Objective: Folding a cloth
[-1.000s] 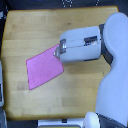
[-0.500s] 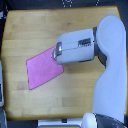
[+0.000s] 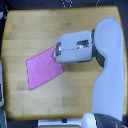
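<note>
The pink-magenta cloth lies flat and tilted on the wooden table, left of centre in the exterior view. My gripper reaches in from the exterior view's right and sits over the cloth's upper right corner. The bulky white and grey wrist housing covers that corner and hides the fingertips, so I cannot make out whether the jaws are open or shut, or whether they hold the fabric.
My white upper arm and body fill the exterior view's right side, over the table's right edge. A grey object sits at the left border. Dark fittings line the table's top edge.
The wrist has shifted slightly down and to the left over the cloth's corner, and the arm has swung closer over the table. The cloth's outline looks almost unchanged.
</note>
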Tool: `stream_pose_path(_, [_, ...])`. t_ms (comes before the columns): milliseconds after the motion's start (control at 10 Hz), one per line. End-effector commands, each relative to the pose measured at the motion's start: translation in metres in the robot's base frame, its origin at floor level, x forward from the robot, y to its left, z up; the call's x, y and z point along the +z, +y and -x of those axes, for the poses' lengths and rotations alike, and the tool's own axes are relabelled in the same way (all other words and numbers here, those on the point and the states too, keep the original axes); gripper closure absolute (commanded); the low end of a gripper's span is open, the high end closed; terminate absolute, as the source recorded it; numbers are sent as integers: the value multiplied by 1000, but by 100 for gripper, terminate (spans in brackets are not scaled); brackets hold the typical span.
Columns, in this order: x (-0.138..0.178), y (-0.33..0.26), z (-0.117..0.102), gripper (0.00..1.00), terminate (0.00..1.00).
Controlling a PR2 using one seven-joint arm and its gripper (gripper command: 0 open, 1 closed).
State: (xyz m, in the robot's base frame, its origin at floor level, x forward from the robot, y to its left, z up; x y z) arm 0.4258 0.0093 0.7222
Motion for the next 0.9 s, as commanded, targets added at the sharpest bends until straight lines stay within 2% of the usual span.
stream_pose_path(0, [-10, 3, -10, 100, 0])
stream_pose_path(800, [-9, -3, -18, 100, 0])
